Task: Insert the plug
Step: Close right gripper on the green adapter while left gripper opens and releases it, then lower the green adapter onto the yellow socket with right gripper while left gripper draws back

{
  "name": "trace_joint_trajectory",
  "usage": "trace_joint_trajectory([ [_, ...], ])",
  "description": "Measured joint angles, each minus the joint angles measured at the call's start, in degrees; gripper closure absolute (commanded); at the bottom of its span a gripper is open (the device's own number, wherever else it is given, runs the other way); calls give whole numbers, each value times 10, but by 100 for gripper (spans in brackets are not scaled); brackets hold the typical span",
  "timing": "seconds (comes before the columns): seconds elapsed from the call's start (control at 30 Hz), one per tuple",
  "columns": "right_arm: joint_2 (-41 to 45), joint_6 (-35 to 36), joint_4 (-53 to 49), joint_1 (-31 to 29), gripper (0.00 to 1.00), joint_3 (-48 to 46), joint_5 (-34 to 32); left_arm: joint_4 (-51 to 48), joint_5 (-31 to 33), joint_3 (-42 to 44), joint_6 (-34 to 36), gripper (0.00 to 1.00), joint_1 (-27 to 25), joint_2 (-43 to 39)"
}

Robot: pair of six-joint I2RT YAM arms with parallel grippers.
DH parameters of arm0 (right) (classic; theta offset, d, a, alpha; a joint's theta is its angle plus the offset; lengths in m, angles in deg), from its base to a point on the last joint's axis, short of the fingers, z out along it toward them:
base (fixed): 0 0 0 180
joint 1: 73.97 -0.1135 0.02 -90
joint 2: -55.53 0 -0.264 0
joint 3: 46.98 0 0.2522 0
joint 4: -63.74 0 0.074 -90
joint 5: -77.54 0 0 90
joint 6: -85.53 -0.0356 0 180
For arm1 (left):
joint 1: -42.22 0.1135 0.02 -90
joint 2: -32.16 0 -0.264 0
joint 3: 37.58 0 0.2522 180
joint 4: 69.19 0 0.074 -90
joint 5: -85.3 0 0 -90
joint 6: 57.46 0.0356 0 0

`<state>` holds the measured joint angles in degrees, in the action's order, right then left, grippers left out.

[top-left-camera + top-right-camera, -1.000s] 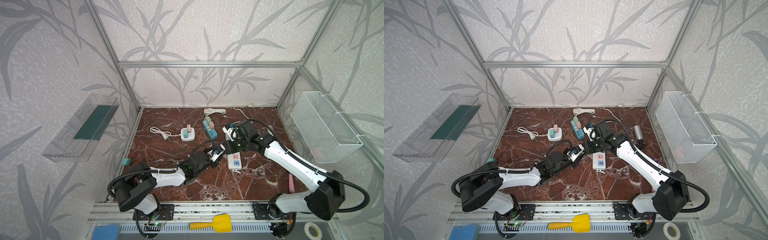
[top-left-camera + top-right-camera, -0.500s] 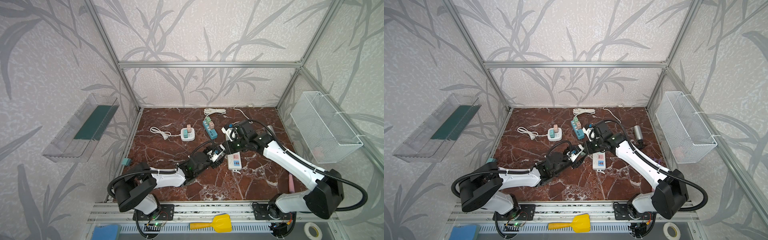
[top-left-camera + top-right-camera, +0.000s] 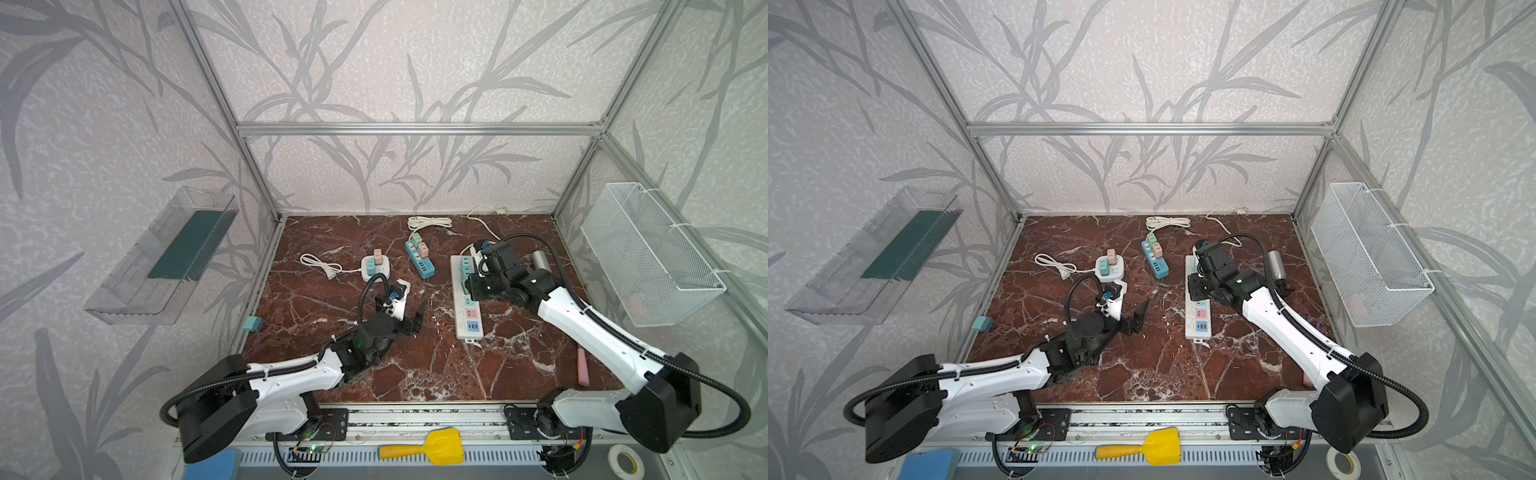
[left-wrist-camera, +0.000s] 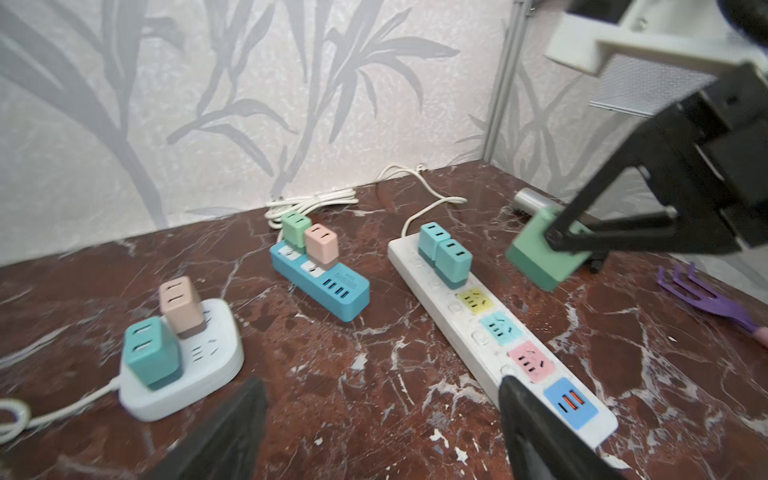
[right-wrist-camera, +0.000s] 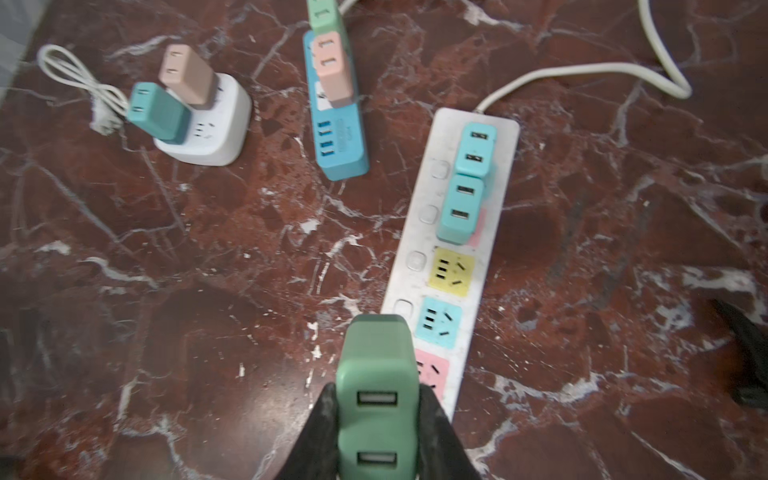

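Gripping the green plug [image 5: 376,374] by its two sides, the right gripper [image 5: 376,415] is closed tight on it, with the plug's two USB ports turned toward the wrist camera. The plug is held tilted, off the desk [image 3: 316,303] and beside the long white power strip [image 5: 419,237], near its blue and pink sockets; whether the strip is touched cannot be told. In both top views this is placed right of centre, the plug itself being hidden beneath the gripper. Two teal plugs [image 5: 471,158] are seated at the strip's corded end, and the yellow socket [image 5: 451,270] next to them is uncovered. The left gripper [image 4: 380,432] is spread wide, with nothing held in it, at the centre of both top views. Above it in those views, a blue strip [image 3: 426,270] and a round white hub [image 3: 384,271] are each fitted with two plugs.
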<state>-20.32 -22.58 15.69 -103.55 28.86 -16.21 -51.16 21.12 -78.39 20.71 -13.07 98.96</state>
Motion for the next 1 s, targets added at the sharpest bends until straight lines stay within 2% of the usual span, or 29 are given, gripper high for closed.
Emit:
trace_joint_trajectory([
  [0.17,-39,3,14,21,100,-16,-14,-132,55,-22,-74,1,8,-33],
  [0.3,-72,6,38,33,100,-16,-16,-185,71,-18,-106,1,17,-62],
  [0.63,-141,6,58,47,100,-2,-18,-217,59,-1,-128,1,30,-104],
  [1.0,-158,-10,71,48,100,3,-18,-231,35,3,-128,1,32,-105],
])
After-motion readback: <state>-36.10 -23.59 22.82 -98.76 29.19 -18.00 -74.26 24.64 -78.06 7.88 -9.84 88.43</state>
